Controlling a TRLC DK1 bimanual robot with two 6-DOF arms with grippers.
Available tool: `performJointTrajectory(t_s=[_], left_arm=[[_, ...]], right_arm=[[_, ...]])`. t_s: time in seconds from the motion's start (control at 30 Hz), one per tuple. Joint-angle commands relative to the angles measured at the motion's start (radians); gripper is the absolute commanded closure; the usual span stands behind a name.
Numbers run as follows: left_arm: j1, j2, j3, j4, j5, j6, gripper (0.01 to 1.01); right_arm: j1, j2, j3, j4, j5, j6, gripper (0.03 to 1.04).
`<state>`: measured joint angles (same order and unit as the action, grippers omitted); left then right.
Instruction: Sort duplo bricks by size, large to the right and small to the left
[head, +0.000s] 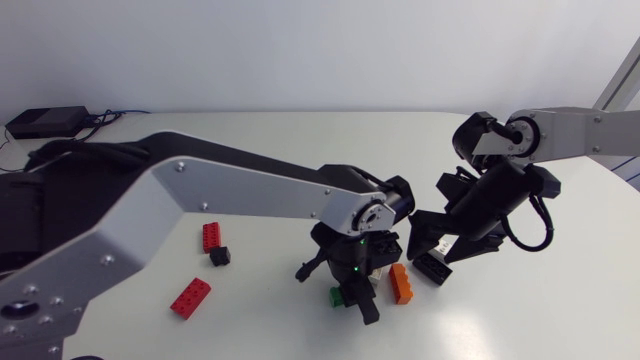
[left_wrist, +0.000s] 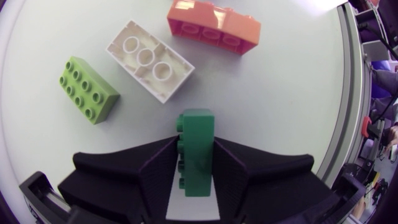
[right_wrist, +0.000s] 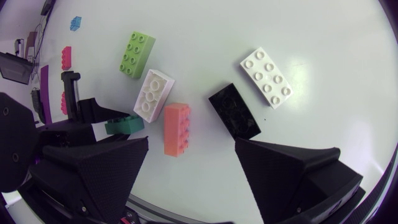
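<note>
While between left jaws, green brick (left_wrist: 198, 149) lengthwise, studs sideways.

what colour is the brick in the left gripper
Dark green; the brick shows best in the left wrist view.

The green brick (left_wrist: 198, 163) is glossy plastic, the left tool (left_wrist: 196, 142) matt black, the table (left_wrist: 292, 124) smooth.

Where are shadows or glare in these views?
Head view: faint shadow beside the orange brick. Left wrist view: the white brick throws a faint shadow on the table. Right wrist view: slight sheen on the black brick.
</note>
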<state>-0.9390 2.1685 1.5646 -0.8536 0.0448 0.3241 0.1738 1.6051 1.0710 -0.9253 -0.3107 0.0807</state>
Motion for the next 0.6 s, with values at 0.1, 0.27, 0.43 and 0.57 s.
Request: performJointTrajectory(t_s=[0.1, 0.27, 0.43, 0.57], left_arm=[[0.066, -0.029, 0.041, -0.059, 0.0, -0.023, 0.043], [0.197, -0.176, -0.069, -0.073, -0.003, -0.077, 0.041], [0.305, -0.342, -0.29, -0.051, -0.046, -0.089, 0.043], [0.381, -0.515, -0.462, -0.048, -0.056, -0.077, 0.043]], right_arm=[[0.023, -0.011, -0.014, 0.0, -0.004, 0.008, 0.06], [0.073, 0.009, 0.058, -0.01, -0.002, 0.034, 0.06], [0.147, 0.038, 0.118, -0.014, -0.002, 0.06, 0.06], [0.197, 0.065, 0.152, -0.009, -0.002, 0.08, 0.06]])
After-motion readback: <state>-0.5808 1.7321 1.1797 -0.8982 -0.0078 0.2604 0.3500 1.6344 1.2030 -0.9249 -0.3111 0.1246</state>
